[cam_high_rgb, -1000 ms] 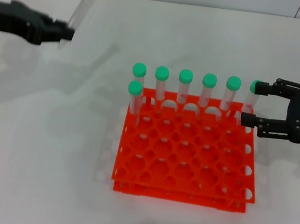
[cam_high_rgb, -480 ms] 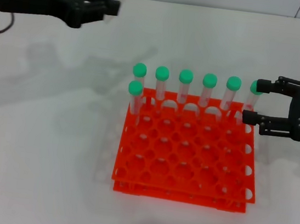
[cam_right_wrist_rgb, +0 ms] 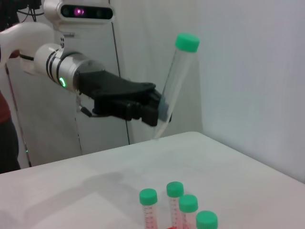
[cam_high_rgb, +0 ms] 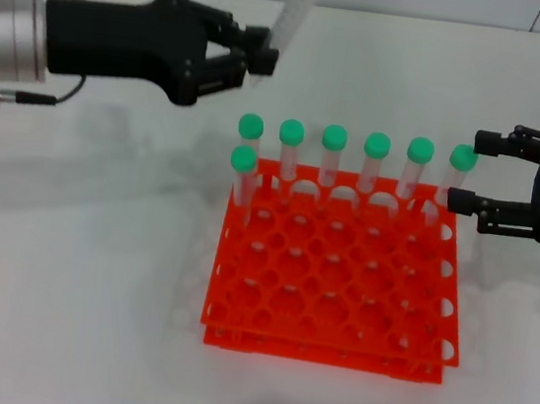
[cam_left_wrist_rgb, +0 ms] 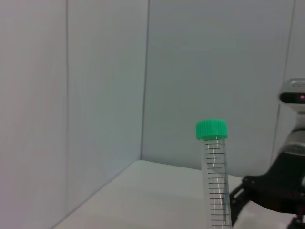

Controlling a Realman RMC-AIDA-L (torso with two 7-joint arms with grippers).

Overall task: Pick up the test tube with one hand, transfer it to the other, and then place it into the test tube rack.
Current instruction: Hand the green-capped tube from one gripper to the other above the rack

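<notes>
Pincer work above a white bench (cam_high_rgb: 71,275): the robot's black left pincer (cam_high_rgb: 254,58), on a silver wrist, is clenched on the lower end of a slim clear plastic test tube with a round green cap (cam_right_wrist_rgb: 175,83), holding it tilted in the air, well above the bench and behind the rack's left rear corner in the head view. Its cap rises out of the head view's top edge but shows plainly in both wrist views. At right, the black right pincer (cam_high_rgb: 473,171) hovers released, fingers spread, just beside the far right corner of the bright orange-red square plastic test tube rack (cam_high_rgb: 334,280). Seven other green-capped tubes (cam_high_rgb: 333,156) stand upright in the rack, six along its rear row and one in the next row at the left.
</notes>
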